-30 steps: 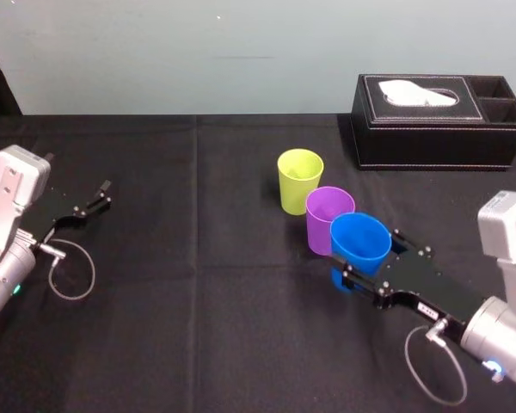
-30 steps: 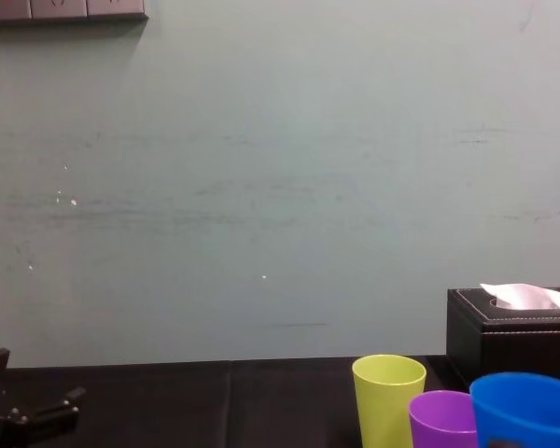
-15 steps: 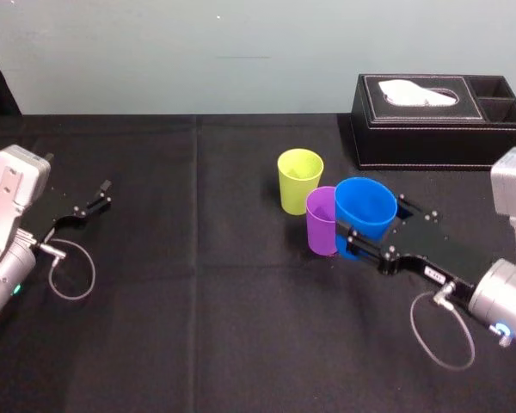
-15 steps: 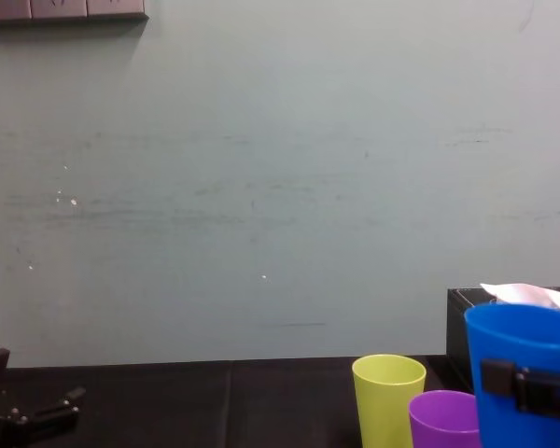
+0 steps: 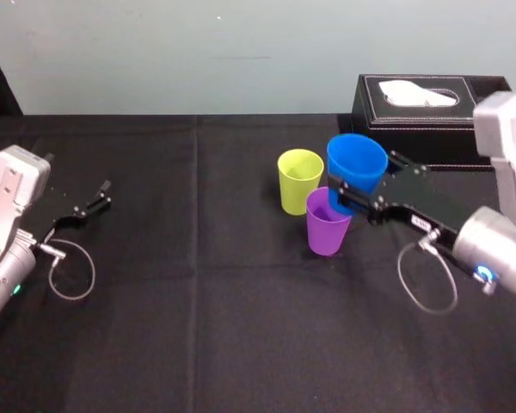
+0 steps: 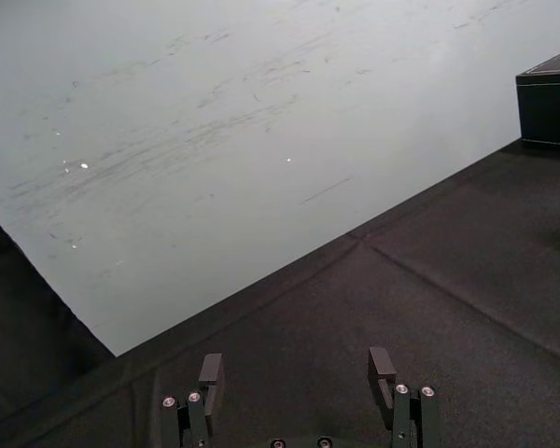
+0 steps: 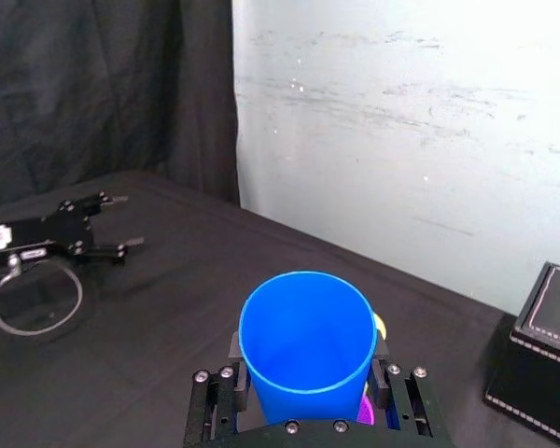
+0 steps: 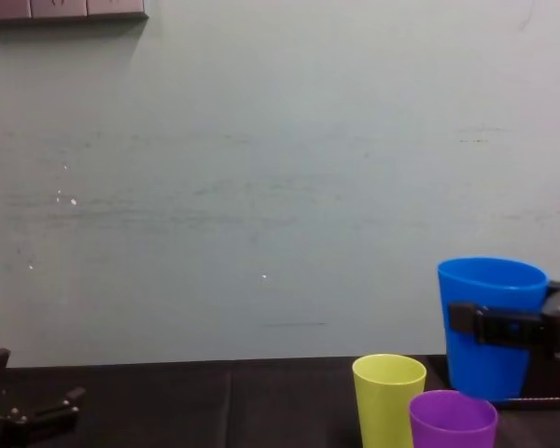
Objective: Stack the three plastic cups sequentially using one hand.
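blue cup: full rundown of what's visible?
The blue cup is a plain, tapered, smooth plastic tumbler, empty inside in the right wrist view. It is roughly upright, mouth up, held off the table by the right gripper, which clamps its sides midway. It hangs by the purple cup, base about level with that rim; contact unclear.

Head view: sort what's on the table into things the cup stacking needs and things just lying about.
For the job:
- blue cup, held aloft in the right gripper
- purple cup
- yellow-green cup

Lying about:
- black tissue box, far right
- left gripper, open and idle at the left
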`<state>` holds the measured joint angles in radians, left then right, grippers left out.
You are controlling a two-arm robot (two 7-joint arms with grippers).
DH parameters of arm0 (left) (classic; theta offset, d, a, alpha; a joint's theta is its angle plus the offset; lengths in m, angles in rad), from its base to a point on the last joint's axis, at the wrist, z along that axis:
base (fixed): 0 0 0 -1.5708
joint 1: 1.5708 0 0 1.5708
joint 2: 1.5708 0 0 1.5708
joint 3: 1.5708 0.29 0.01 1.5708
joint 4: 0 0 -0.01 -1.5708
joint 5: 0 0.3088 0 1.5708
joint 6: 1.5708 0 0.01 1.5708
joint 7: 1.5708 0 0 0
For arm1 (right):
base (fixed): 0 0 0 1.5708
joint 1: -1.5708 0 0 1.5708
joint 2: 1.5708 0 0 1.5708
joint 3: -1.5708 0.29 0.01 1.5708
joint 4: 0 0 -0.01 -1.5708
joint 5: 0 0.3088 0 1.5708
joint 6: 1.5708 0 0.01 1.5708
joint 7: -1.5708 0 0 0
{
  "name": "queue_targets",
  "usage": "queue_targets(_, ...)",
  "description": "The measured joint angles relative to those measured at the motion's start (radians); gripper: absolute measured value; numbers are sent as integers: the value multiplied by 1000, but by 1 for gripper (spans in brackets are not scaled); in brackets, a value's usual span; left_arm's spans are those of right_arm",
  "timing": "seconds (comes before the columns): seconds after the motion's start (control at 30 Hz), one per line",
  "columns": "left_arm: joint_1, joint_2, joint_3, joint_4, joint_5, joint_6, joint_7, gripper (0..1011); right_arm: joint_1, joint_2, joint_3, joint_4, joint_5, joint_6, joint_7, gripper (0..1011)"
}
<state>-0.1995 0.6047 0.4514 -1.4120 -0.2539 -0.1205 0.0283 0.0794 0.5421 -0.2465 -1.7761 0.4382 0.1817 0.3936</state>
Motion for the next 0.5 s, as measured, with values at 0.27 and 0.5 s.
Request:
queue_targets(0.27,0,0,0,0,0,0,0,1011,89,-29,-37,71,-2,-2,-3,726)
queue_targets(0.5,0,0,0,0,0,0,0,1011,144,-49,-64,141,-8,-10,-1,726)
